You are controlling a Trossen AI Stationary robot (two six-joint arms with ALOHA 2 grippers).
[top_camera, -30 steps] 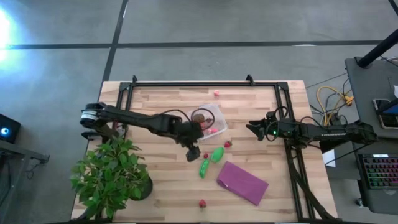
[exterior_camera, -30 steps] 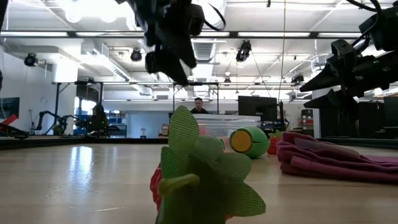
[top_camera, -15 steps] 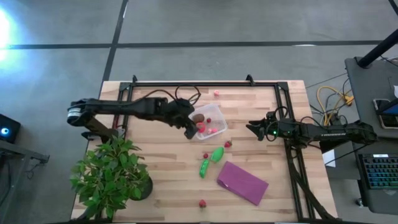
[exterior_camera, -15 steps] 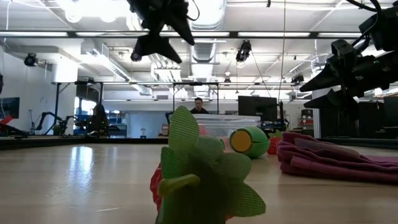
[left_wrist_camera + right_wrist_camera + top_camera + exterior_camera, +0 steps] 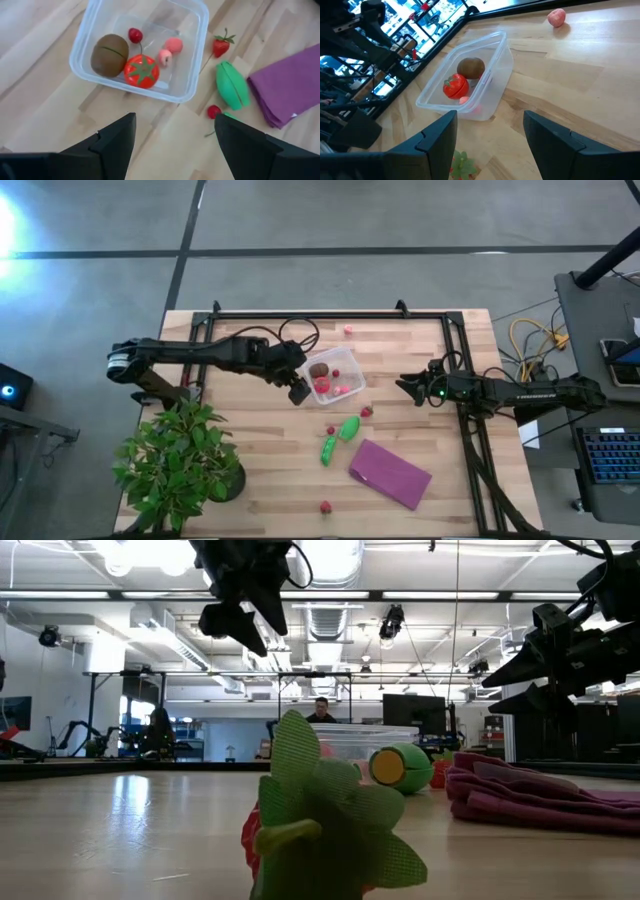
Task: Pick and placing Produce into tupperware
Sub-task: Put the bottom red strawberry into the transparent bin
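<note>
The clear tupperware [image 5: 335, 372] rests flat on the table and holds a brown ball [image 5: 109, 48], a red tomato-like ball [image 5: 142, 71] and small red and pink pieces [image 5: 173, 45]. On the wood lie two green pods [image 5: 349, 427] [image 5: 328, 450], a strawberry [image 5: 366, 411], a small red piece [image 5: 331, 430], a pink piece [image 5: 348, 331] and another strawberry [image 5: 325, 506]. My left gripper [image 5: 298, 392] hovers open and empty off the tupperware's near-left corner [image 5: 175, 120]. My right gripper [image 5: 405, 388] waits open above the table's right side.
A purple cloth [image 5: 390, 473] lies near the table's right near side, close to the pods. A leafy potted plant [image 5: 180, 465] stands at the left near corner. A black frame [image 5: 300, 313] runs along the far and right edges. Bare wood lies left of the tupperware.
My left gripper has gone from above the green pods toward the far and left, rising, and now hangs beside the tupperware's near-left corner. The small red piece by the pods, just right of it before, now lies clear of it. My right arm has kept still.
</note>
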